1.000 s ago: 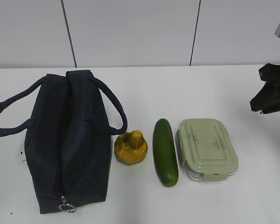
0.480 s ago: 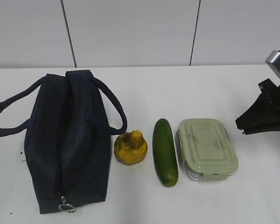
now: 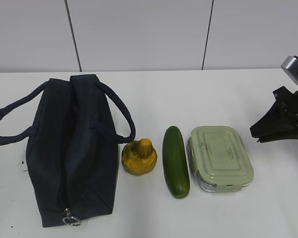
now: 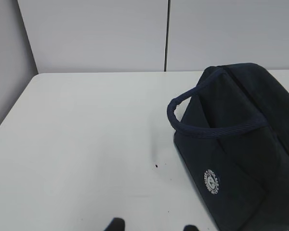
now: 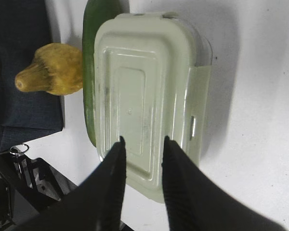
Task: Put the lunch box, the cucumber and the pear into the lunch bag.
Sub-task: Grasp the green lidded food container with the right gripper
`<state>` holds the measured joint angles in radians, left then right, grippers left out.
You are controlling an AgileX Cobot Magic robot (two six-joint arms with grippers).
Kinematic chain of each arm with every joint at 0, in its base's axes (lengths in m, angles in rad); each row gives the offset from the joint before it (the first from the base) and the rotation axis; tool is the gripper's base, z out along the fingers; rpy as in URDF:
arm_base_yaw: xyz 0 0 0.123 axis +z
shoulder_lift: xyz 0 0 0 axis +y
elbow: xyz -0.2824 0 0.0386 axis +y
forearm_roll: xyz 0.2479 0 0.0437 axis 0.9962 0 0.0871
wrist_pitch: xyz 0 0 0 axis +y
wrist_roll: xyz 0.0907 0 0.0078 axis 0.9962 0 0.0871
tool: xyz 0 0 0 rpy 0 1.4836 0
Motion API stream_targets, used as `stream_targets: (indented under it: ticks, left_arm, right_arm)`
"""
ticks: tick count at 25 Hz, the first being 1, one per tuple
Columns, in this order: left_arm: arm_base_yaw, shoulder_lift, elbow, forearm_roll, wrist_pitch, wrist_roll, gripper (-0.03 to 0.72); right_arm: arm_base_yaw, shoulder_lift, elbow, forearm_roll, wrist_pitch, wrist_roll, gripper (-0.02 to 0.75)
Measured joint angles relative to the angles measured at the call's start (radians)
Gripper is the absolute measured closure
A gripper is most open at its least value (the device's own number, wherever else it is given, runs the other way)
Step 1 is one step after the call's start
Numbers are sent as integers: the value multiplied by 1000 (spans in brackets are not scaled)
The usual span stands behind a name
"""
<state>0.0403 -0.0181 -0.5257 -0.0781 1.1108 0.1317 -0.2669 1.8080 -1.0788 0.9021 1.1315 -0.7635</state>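
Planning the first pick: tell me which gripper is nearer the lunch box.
Right. The right gripper hangs open beside and above the lunch box, at the table's right edge. The left gripper is far off, left of the lunch bag.

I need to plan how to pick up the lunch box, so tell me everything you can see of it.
The lunch box is a rectangular clear container with rounded corners and a pale sage-green lid, closed, with clip flaps folded down its sides. The lid has raised ridges and faint scuffs. It lies flat on the white table, right of the cucumber, close alongside it; whether they touch is unclear. The right gripper hangs open over it, not gripping.
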Motion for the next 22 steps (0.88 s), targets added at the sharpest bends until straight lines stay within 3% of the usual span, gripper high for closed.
stream_targets:
  ticks: [10,13,15,17,22]
  left_arm:
    - [0,0,0,0,0,0,452]
    - [0,0,0,0,0,0,452]
    - [0,0,0,0,0,0,452]
    - [0,0,0,0,0,0,452]
    - [0,0,0,0,0,0,452]
  right_arm:
    - [0,2,0,-4,-2,-11,494]
    - [0,16,0,-4,0,-20,366]
    - [0,32,0,-6,2,-33,219]
    - [0,53,-4,-8,5,-46,125]
    - [0,118,-28,-8,26,-72,83]
